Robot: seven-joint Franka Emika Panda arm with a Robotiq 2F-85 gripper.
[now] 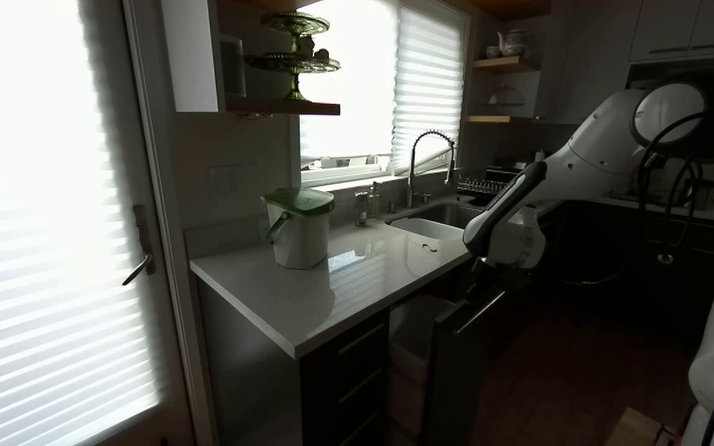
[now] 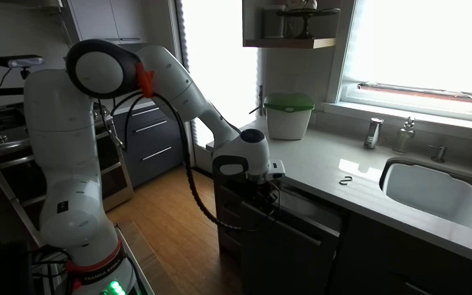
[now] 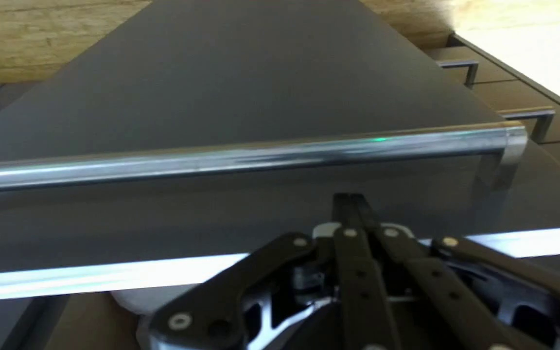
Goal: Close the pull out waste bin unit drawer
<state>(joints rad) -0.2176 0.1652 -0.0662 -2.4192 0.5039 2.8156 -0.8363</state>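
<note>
The waste bin drawer stands pulled out from under the counter. Its dark front panel (image 1: 456, 378) shows in both exterior views (image 2: 287, 258) and fills much of the wrist view (image 3: 260, 78). A pale bin (image 1: 416, 331) shows in the gap behind the panel. A long metal bar handle (image 3: 241, 158) runs across the panel's outer face near its top edge. My gripper (image 3: 349, 197) is shut with its fingertips together and nothing between them. In the wrist view the fingertips appear between the handle and the panel's bright top edge. I cannot tell whether they touch the panel.
The countertop (image 1: 369, 279) overhangs the drawer. It bears a white bucket with a green lid (image 2: 289, 116) and a small S-shaped hook (image 2: 346, 180). A sink (image 2: 432, 196) is set in it. Several drawers with bar handles (image 3: 528, 114) stand beside the panel.
</note>
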